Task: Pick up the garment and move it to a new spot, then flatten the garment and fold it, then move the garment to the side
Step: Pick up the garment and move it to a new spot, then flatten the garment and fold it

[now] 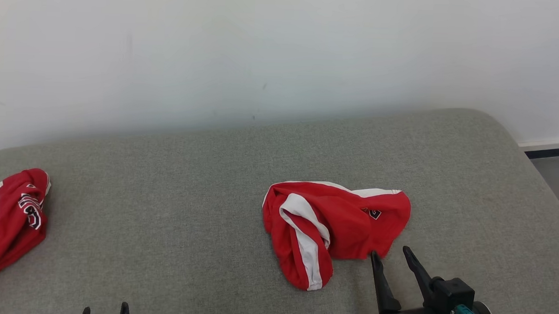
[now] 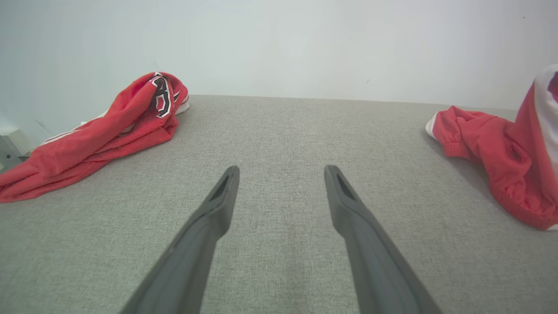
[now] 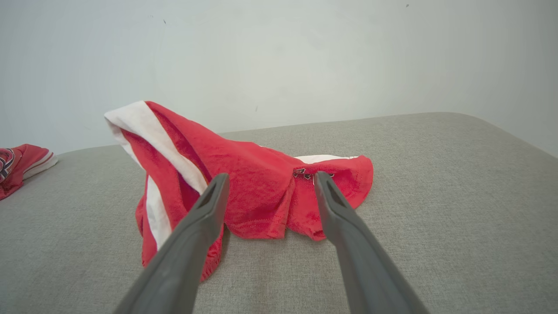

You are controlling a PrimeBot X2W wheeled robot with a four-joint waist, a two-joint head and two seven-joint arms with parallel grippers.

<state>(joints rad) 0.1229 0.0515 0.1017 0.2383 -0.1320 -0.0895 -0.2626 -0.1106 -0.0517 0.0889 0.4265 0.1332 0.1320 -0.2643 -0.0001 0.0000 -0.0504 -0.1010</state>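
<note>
Padded surface (image 1: 188, 228): grey woven fabric reaching from your near edge to the far wall. It looks soft, so I'd expect it to give a little if you press down.

Garment (image 1: 342, 219): a red piece with a white stripe (image 1: 305, 223), lying crumpled right of centre on the surface. It is bunched and partly doubled over itself, and a small logo patch (image 1: 374, 213) shows on its right half.

Second red garment (image 1: 7, 222): heaped at the far left, well apart from the first. I judge the central one to be yours, since your right arm points at it.

Right gripper (image 1: 390, 252): its fingers are spread wide with nothing between them. It sits just near of the garment's near hem, and you cannot tell from here whether a fingertip touches the cloth.

Left gripper (image 1: 105, 309): also spread wide and empty, at the near left over bare surface between the two garments.

Handling: treat it as light, limp cloth that will sag, drape and unfold unevenly when lifted. It is not fragile and probably not slippery.

Where to hold: pinch the raised fold or the near hem, where the layers stand up off the surface. A flat single layer would likely slide away, and a deep bite may catch several layers.
</note>
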